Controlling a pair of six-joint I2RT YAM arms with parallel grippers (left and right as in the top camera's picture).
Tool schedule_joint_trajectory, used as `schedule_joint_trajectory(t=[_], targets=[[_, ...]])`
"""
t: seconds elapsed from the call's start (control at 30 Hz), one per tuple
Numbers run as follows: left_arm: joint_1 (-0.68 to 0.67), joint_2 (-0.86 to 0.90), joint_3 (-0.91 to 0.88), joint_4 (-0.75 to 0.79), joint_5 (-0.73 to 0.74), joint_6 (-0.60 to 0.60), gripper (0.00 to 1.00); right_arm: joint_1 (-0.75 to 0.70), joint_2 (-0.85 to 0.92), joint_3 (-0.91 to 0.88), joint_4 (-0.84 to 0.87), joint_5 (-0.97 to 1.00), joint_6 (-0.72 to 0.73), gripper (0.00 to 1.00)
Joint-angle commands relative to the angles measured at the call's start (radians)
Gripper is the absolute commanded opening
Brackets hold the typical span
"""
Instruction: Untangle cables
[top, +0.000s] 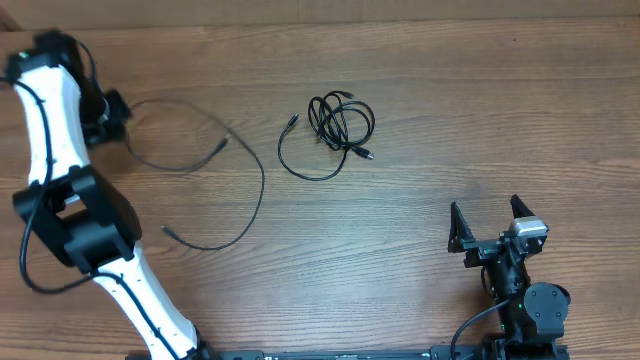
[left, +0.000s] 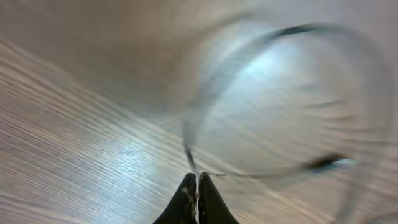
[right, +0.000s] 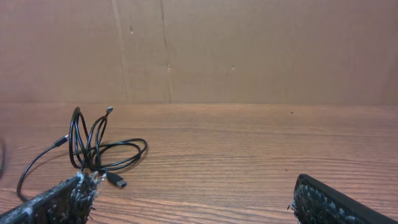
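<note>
My left claw (top: 118, 110) is pinched tight on 1 loose cable (top: 262, 185) at the left side of the counter (top: 450, 100). That cable curls away rightward over the wood. Near the middle lies the coiled bundle (top: 340, 122) of cables, well apart from both of my claws. My right claw (top: 486, 207) stands wide, gripping nothing, with the bundle ahead to its left.
</note>
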Motion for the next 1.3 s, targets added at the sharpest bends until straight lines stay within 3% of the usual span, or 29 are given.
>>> schedule_joint_trajectory(t=[0.0,0.13,0.33,0.4,0.5,0.57,0.6,0.7,0.77,0.93,1.0,1.17,1.27], targets=[[-0.053,-0.169,0.109,0.008,0.08,-0.023,0.04,-0.002,-0.001,-0.01,0.005,0.005,-0.005,1.0],[-0.114,-0.267,0.117,0.064,0.053,-0.034,0.04,-0.002,-0.001,-0.01,0.005,0.005,-0.005,1.0],[-0.172,-0.264,0.106,0.04,-0.122,-0.041,0.06,-0.002,-0.001,-0.01,0.005,0.005,-0.005,1.0],[-0.172,-0.232,0.089,0.012,-0.159,-0.043,0.42,-0.002,-0.001,-0.01,0.005,0.005,-0.005,1.0],[-0.157,-0.171,0.052,-0.022,-0.192,-0.049,0.59,-0.002,-0.001,-0.01,0.005,0.005,-0.005,1.0],[-0.139,-0.122,0.03,-0.033,-0.202,-0.048,0.77,-0.002,-0.001,-0.01,0.005,0.005,-0.005,1.0],[-0.13,-0.101,0.023,-0.035,-0.201,-0.048,0.79,-0.002,-0.001,-0.01,0.005,0.005,-0.005,1.0],[-0.101,-0.019,0.004,-0.034,-0.201,-0.034,0.77,-0.002,-0.001,-0.01,0.005,0.005,-0.005,1.0],[-0.087,0.034,0.001,-0.03,-0.201,0.001,0.69,-0.002,-0.001,-0.01,0.005,0.005,-0.005,1.0],[-0.05,0.15,0.001,0.036,-0.202,0.053,0.63,-0.002,-0.001,-0.01,0.005,0.005,-0.005,1.0],[-0.042,0.167,0.001,0.07,-0.196,0.07,0.56,-0.002,-0.001,-0.01,0.005,0.005,-0.005,1.0],[-0.033,0.202,0.001,0.194,-0.169,0.192,0.59,-0.002,-0.002,-0.01,0.005,0.005,-0.005,1.0],[-0.033,0.223,0.0,0.256,-0.077,0.267,0.59,-0.002,-0.001,-0.01,0.005,0.005,-0.005,1.0]])
